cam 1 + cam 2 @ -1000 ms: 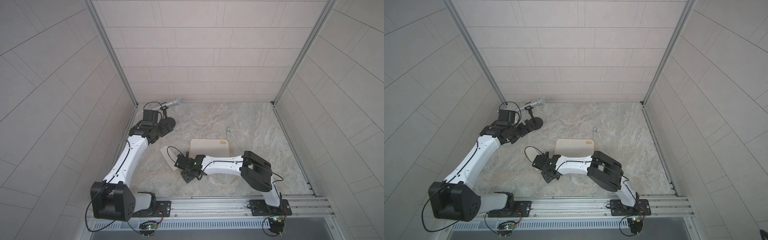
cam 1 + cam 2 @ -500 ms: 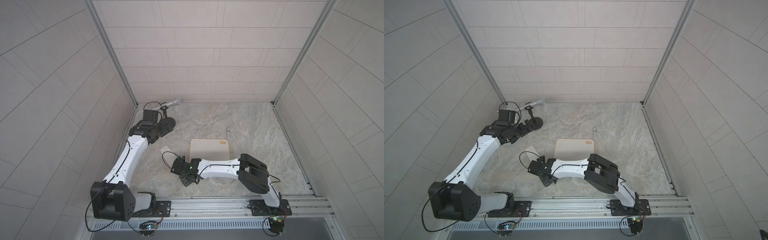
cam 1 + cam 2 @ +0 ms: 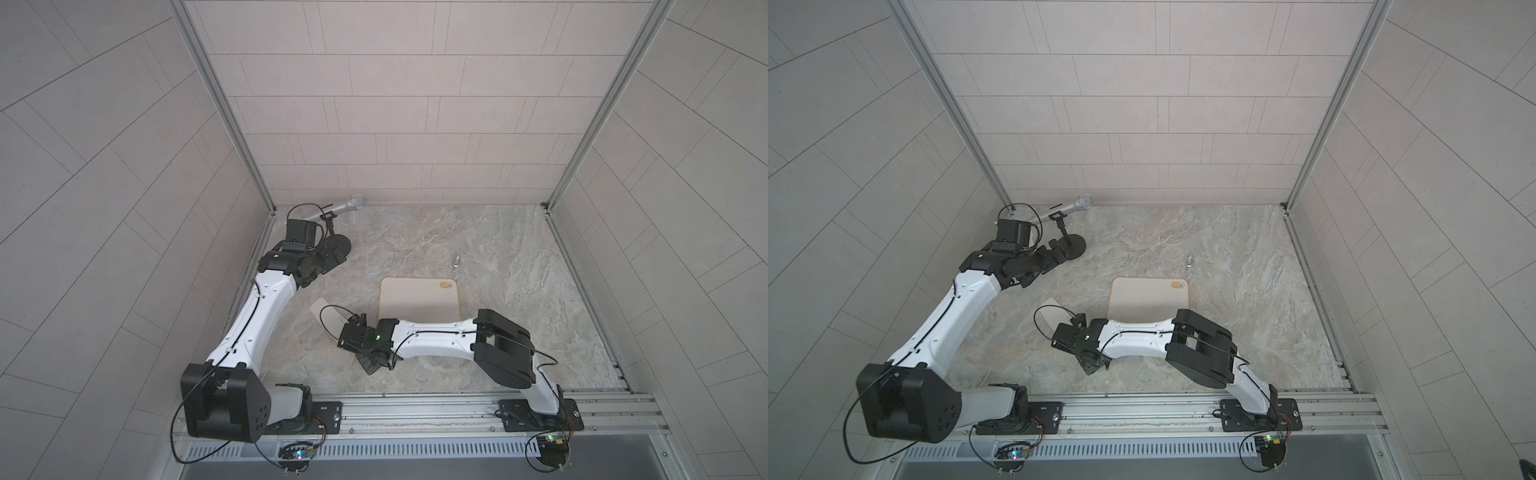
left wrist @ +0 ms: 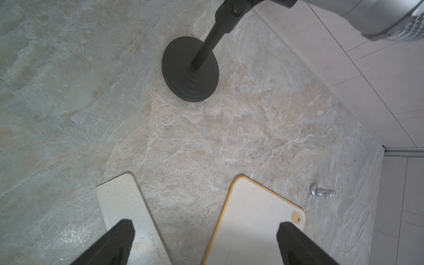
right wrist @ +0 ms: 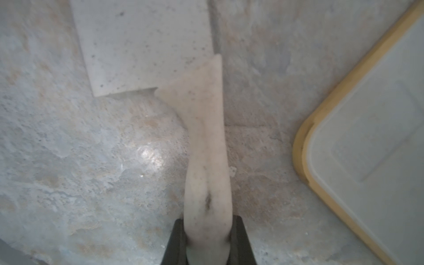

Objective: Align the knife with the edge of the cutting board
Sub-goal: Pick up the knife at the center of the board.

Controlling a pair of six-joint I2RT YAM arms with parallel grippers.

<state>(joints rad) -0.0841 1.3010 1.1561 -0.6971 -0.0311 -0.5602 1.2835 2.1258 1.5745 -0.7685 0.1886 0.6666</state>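
White-shelled left arm [image 3: 266, 307] and right arm [image 3: 432, 340], boxy black joints.
Thin black cables [image 3: 332, 306] loop alongside; green light [image 3: 377, 336] by right wrist; left gripper [image 4: 205, 226] fingers [image 4: 119, 238] black, ribbed.

You're looking at a knife [image 5: 202, 114] w/ speckled whitish blade, cream handle. You're also seeing the cutting board [image 3: 417, 301] showing cream-white w/ tan rim.

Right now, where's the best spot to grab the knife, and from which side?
Grab the knife by its handle, from the tail end, as the right gripper does. The handle is narrow enough to fit between jaws; the blade is wide and lies flat on the table.
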